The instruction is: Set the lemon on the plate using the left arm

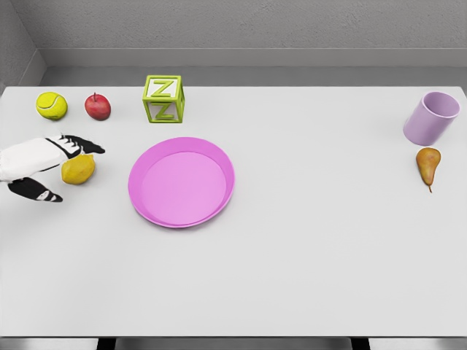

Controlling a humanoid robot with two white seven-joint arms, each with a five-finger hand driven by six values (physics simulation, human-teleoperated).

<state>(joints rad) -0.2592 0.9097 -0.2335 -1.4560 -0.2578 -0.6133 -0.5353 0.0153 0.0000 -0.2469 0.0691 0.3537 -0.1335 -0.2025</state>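
Observation:
A yellow lemon [79, 169] lies on the white table left of the pink plate [182, 181]. My left hand [62, 169] reaches in from the left edge and straddles the lemon: black-tipped fingers [86, 146] lie over its far side, the thumb [40, 192] lies below and to its left. The fingers are spread and do not close on the fruit. The plate holds nothing. The right arm is out of the picture.
A tennis ball [52, 106] and a red apple [98, 106] sit at the back left, just behind the hand. A green letter block [163, 99] stands behind the plate. A lilac cup [431, 118] and a pear [428, 165] are far right.

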